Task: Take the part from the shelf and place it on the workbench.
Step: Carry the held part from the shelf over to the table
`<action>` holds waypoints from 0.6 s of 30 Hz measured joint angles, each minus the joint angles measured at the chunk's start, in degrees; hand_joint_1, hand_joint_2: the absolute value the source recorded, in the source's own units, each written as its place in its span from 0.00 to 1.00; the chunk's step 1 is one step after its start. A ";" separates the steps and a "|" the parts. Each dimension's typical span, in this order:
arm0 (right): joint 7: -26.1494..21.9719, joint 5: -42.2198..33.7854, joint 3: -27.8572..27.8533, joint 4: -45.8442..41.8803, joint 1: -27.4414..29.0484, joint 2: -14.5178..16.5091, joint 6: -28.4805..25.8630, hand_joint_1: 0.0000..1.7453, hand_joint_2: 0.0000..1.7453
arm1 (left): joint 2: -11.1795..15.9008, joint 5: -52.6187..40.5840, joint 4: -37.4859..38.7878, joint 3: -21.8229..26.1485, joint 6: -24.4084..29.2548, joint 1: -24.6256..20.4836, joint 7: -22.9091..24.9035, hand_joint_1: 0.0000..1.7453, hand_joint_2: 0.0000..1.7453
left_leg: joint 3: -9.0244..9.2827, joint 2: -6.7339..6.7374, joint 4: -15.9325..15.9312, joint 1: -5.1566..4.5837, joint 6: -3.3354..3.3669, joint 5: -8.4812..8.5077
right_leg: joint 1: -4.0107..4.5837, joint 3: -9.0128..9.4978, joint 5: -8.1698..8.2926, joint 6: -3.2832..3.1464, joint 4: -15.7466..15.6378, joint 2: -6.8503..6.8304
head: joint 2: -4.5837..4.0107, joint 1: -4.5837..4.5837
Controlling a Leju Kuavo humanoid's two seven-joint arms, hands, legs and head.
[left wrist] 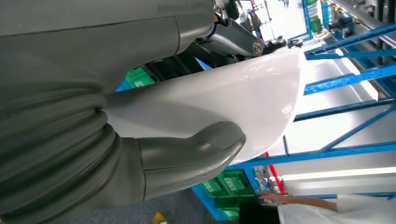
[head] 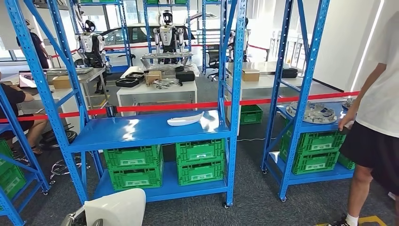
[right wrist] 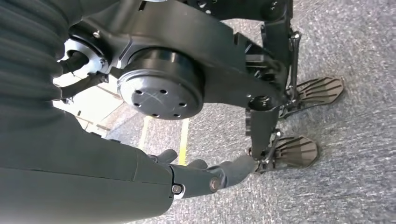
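My left hand (left wrist: 93, 154) grips a large white curved part (left wrist: 233, 98), with the thick grey thumb (left wrist: 196, 149) pressed over its edge. In the head view this part (head: 117, 207) sits low at the bottom left, with the left hand (head: 75, 219) just beside it. A second white part (head: 186, 119) lies on the blue shelf board (head: 141, 129) straight ahead. My right hand (right wrist: 205, 175) hangs over the grey floor, its fingers stretched out with nothing in them. A white workbench (head: 155, 89) stands beyond the shelf.
Green crates (head: 164, 162) fill the shelf's lower level. Blue uprights (head: 235, 94) frame the bay, with red tape (head: 160, 108) stretched behind it. A person (head: 376, 108) stands at the right by another rack (head: 310, 127). Someone sits at the left (head: 14, 108).
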 joint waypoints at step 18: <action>-0.07 0.03 0.00 0.00 0.19 0.10 0.80 0.00 1.00 | 0.06 0.54 0.55 -0.02 -0.17 -0.61 1.17 1.00 1.00 | 10.11 0.72 -2.91 -0.41 0.89 -7.74 | -0.02 -8.27 7.00 -0.02 0.68 -2.58 | 0.00 -0.39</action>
